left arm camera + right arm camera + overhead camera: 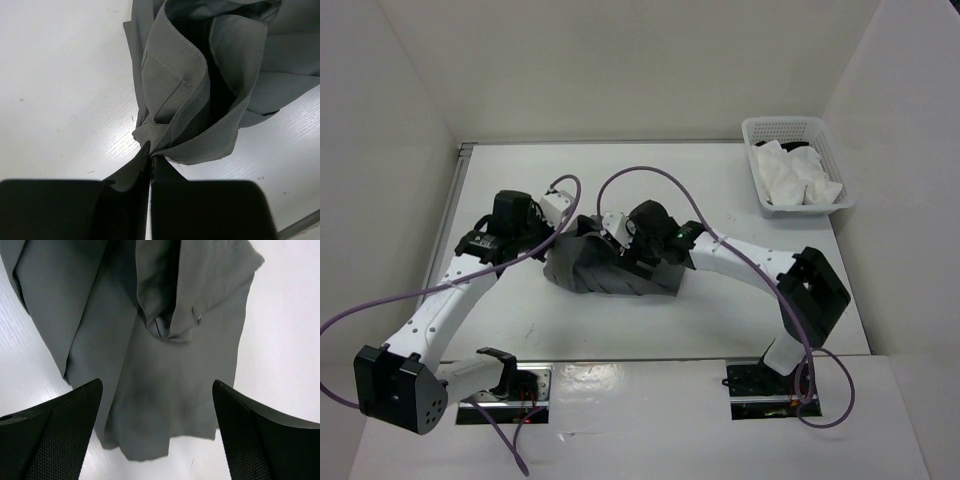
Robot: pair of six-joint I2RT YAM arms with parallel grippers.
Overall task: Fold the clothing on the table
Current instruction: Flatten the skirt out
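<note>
Fold in progress: the grey skirt [595,268] lies bunched at centre frame on the worktop [720,310], left pincer [150,160] clamped on its gathered edge, right pincer [156,385] gaping empty just above the cloth; next, in my judgement, the right must seize a free edge.

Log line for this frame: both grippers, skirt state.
left gripper: shut, pinching skirt edge | right gripper: open, over skirt, holding nothing | skirt: bunched on table, fold not finished
</note>
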